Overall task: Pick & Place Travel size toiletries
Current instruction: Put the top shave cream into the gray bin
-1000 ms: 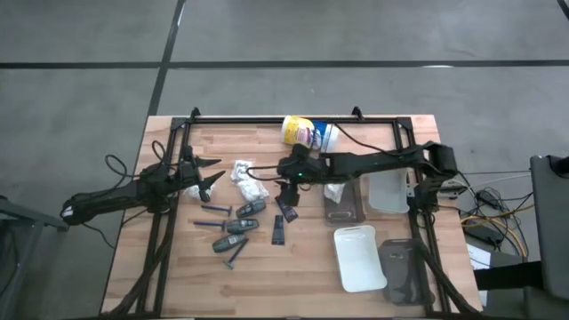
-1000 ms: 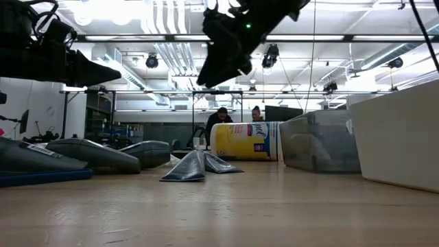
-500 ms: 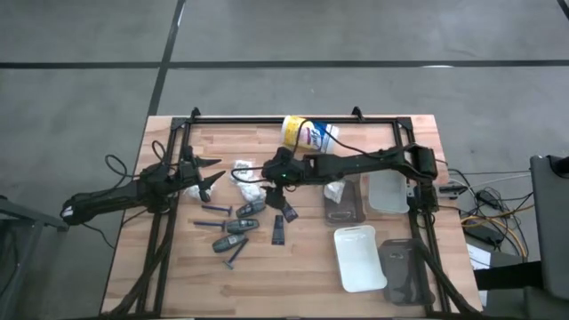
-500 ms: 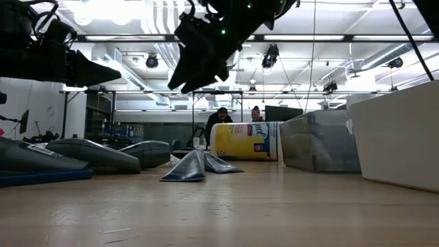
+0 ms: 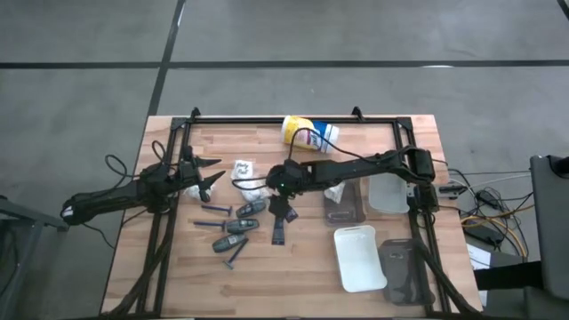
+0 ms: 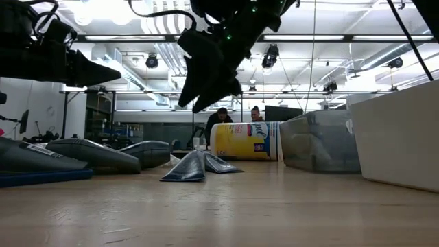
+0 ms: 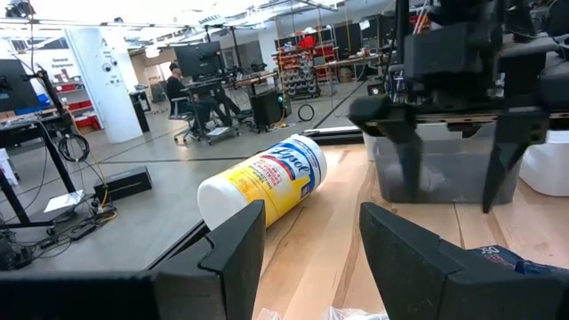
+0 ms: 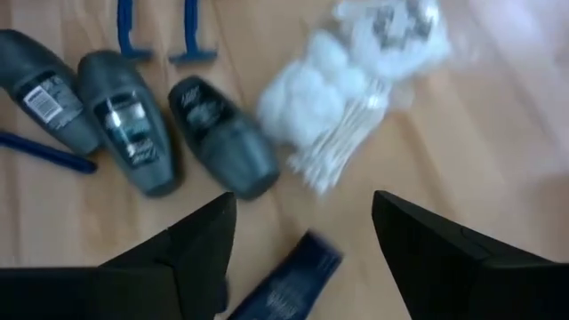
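We have the right gripper (image 5: 269, 188) reaching across the counter (image 5: 311, 267) and hanging above the cluster of toiletries near its middle, its fingers (image 8: 200, 253) spread and holding nothing. Through the right wrist view we look straight down between them: a white packet of cotton swabs (image 8: 356, 84) lies just past the gap, three dark grey tubes (image 8: 133, 116) with pale labels sit side by side next to it, a dark blue sachet (image 8: 289, 284) lies closest to us between the fingers, and slim blue-handled sticks (image 8: 187, 31) rest beyond the tubes. In the high view the same group spreads across the counter's centre, the dark sachets nearest the gripper and the grey tubes (image 5: 251, 208) toward the front edge. We judge the step in hand to be choosing and descending on one item, most likely the swab packet or the sachet. To do it well we should centre one single item in the gap before lowering, because the tubes touch each other and a sloppy approach would nudge two at once. The packet looks crinkly and soft, so we want to straddle its narrow width and close gently. The clear trays (image 5: 344, 201) and the white tray (image 5: 359, 260) wait to the right, well apart from the cluster. The left gripper (image 5: 210, 174) waits at the counter's left side, fingers (image 7: 236, 244) parted and empty, pointing toward the yellow wipes canister (image 7: 267, 182) lying on its side.
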`<state>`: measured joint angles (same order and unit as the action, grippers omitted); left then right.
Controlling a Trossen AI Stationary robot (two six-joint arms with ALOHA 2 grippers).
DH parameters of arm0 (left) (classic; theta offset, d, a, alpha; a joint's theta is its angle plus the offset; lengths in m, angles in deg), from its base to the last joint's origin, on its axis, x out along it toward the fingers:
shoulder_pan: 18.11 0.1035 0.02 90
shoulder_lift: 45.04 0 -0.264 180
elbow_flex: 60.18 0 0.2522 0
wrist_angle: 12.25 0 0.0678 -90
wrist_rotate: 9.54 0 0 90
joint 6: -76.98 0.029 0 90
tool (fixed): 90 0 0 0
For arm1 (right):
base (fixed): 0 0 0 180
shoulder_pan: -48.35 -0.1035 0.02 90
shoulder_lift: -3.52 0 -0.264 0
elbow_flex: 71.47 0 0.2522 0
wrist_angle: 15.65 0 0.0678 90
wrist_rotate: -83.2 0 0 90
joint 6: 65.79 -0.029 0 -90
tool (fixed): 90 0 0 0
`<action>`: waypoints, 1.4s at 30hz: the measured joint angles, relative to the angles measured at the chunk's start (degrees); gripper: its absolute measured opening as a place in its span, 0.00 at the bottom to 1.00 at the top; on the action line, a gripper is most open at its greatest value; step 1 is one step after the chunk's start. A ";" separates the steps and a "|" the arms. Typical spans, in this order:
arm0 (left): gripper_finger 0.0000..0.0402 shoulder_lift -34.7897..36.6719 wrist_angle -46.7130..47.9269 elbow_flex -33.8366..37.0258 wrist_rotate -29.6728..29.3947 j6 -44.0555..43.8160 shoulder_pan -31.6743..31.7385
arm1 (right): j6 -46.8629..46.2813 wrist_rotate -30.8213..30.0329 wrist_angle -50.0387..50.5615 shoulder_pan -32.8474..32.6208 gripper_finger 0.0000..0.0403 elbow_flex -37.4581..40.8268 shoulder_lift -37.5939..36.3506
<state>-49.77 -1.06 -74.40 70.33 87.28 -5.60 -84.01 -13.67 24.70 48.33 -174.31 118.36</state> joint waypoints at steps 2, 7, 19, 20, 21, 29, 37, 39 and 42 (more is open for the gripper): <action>0.47 0.00 0.00 0.00 -0.02 -0.01 0.00 | -2.68 -0.48 0.89 -0.86 0.61 0.38 0.00; 0.47 0.00 0.00 -0.01 -0.02 -0.01 -0.01 | -6.19 -4.50 1.52 -2.93 0.57 0.55 0.26; 0.47 0.00 0.00 0.00 -0.01 -0.01 0.01 | -15.45 -8.60 0.88 -4.25 0.60 4.73 0.46; 0.47 0.00 0.00 0.00 -0.02 -0.02 0.00 | -15.49 -8.64 0.34 -4.22 0.62 5.15 0.46; 0.47 0.00 0.00 0.00 -0.02 -0.02 0.01 | -15.74 -8.72 -0.06 -4.21 0.64 5.49 0.46; 0.47 0.00 0.00 -0.01 -0.02 0.00 0.01 | -17.67 -11.00 -1.53 -3.63 0.75 6.64 0.90; 0.47 0.00 0.00 0.01 -0.02 0.00 -0.01 | -17.55 -11.35 -3.24 -3.47 0.72 6.05 6.65; 0.47 0.00 0.00 -0.01 0.00 0.00 -0.01 | -17.22 -11.35 -3.68 -3.44 0.70 5.49 7.27; 0.47 0.00 0.00 -0.01 0.00 0.00 0.00 | -15.93 -11.35 -3.58 -3.42 0.68 5.19 7.51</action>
<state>-49.77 -1.06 -74.41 70.33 87.28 -5.60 -99.95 -25.02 21.13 44.91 -169.12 125.88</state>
